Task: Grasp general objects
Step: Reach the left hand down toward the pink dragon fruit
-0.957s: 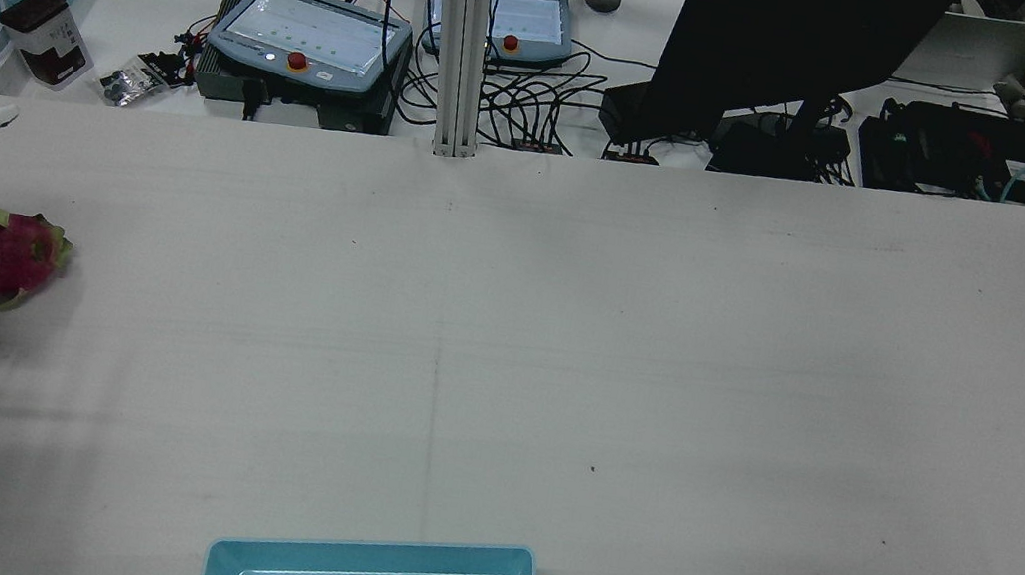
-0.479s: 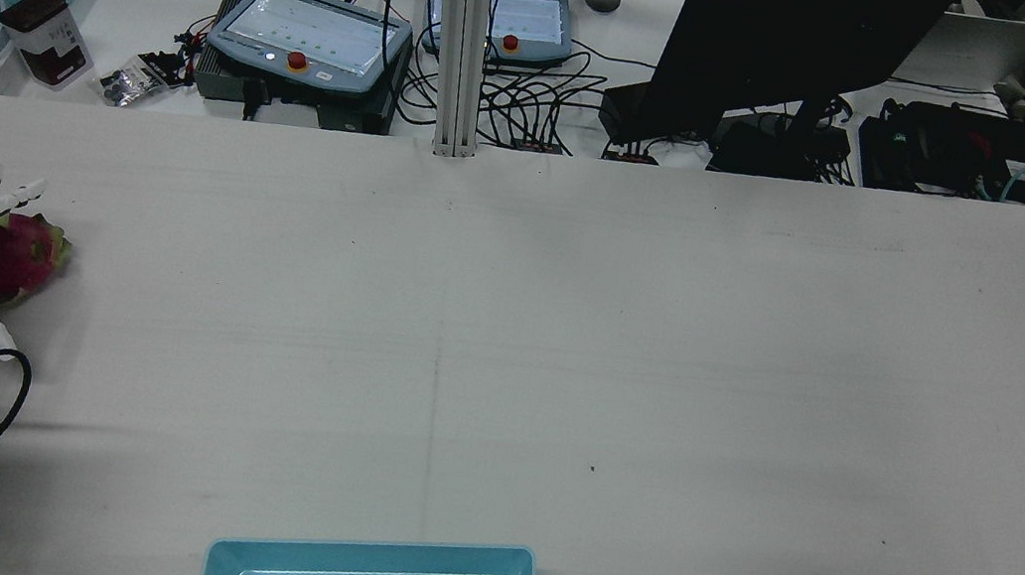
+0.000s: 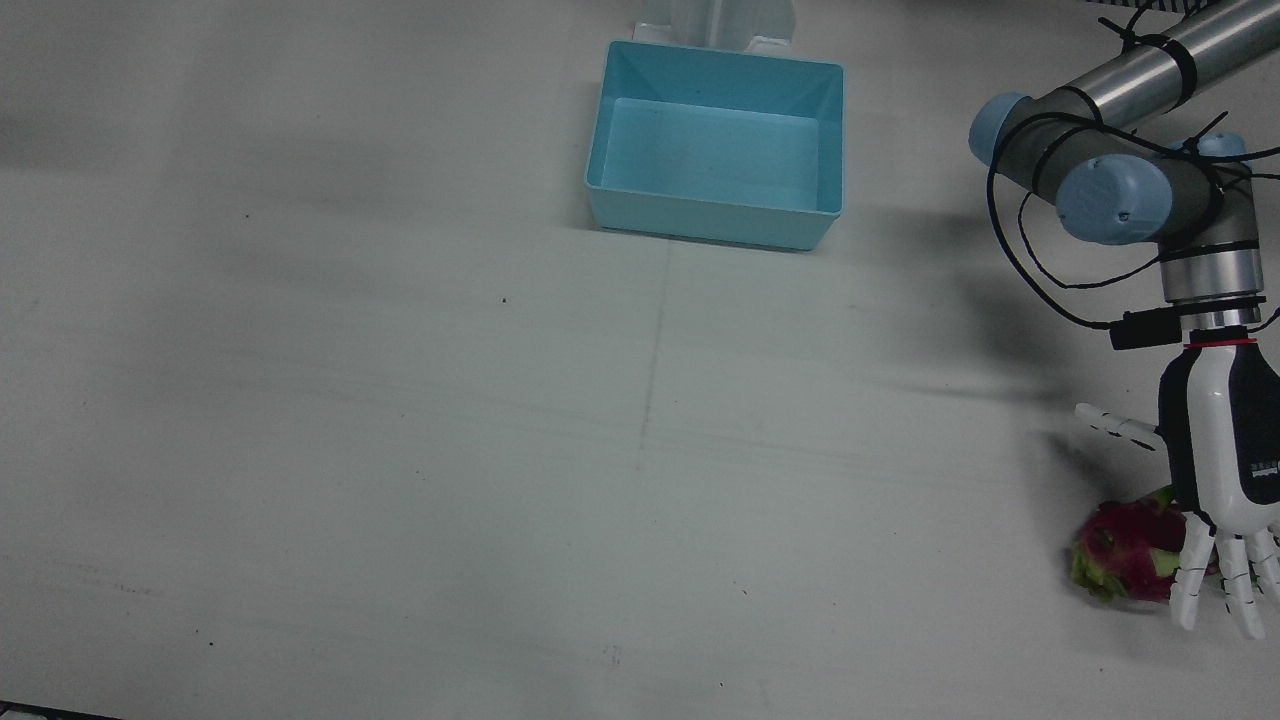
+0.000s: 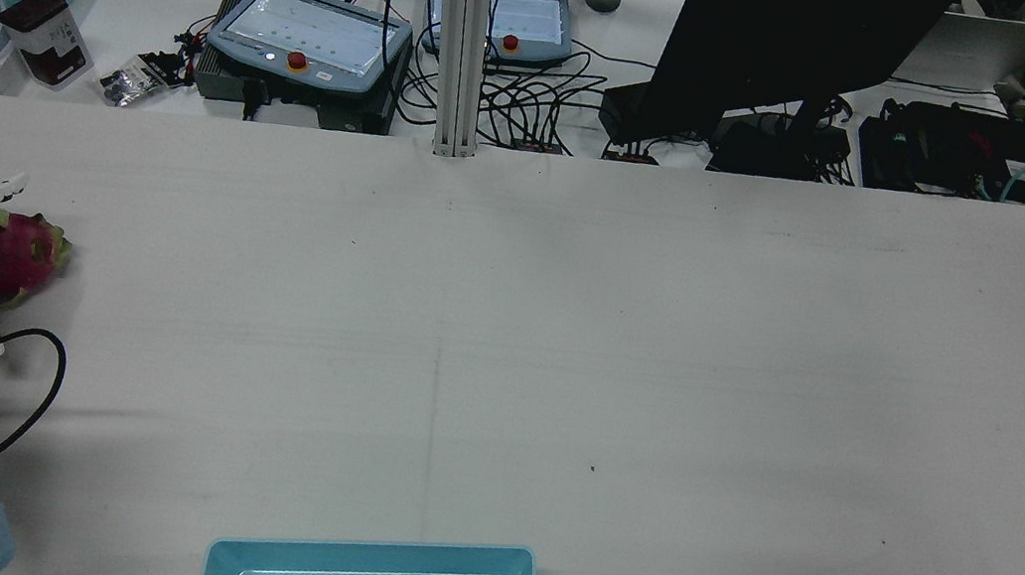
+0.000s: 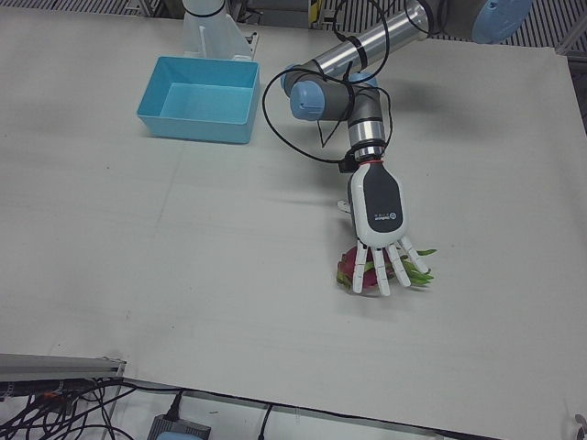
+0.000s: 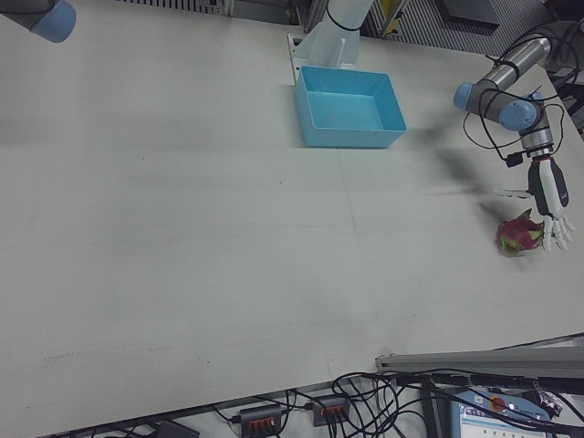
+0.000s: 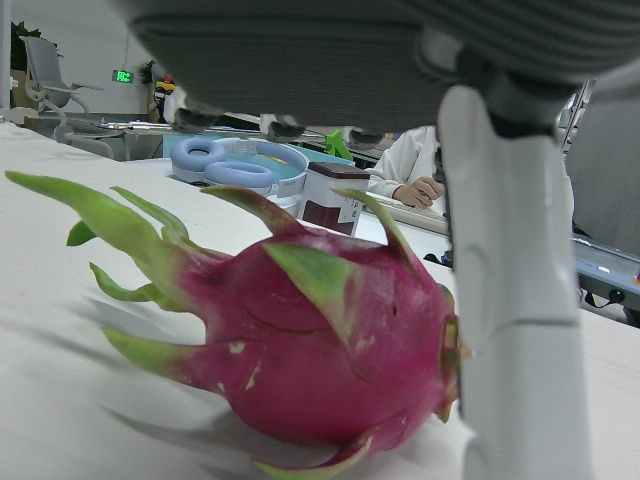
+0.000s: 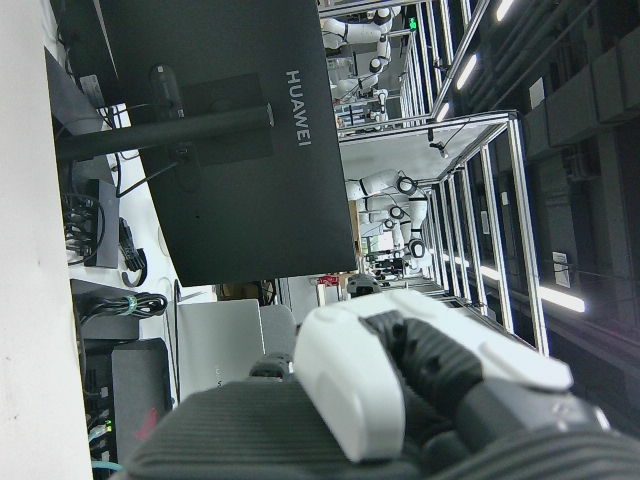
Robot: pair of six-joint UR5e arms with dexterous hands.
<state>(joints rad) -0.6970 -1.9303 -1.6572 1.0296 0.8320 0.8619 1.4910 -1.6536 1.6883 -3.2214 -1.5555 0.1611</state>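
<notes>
Pink dragon fruit (image 5: 367, 273) lies near the table's edge under the left hand (image 5: 379, 215), whose spread fingers hold nothing; approach looks finished, so closing around it should come next

My table (image 3: 400, 400) is a broad white surface with a faint seam running across its middle from my side to the far side. Two things lie on it. A light blue bin (image 3: 716, 144) sits at my edge, about midway between my arms, open side up with nothing inside. Well apart from it, out before my left arm near the table's left side, a dragon fruit (image 5: 362, 273) lies on its side, pink with green scales, its leafy end pointing outward, away from the table's middle. A few small dark specks mark the cloth.
</notes>
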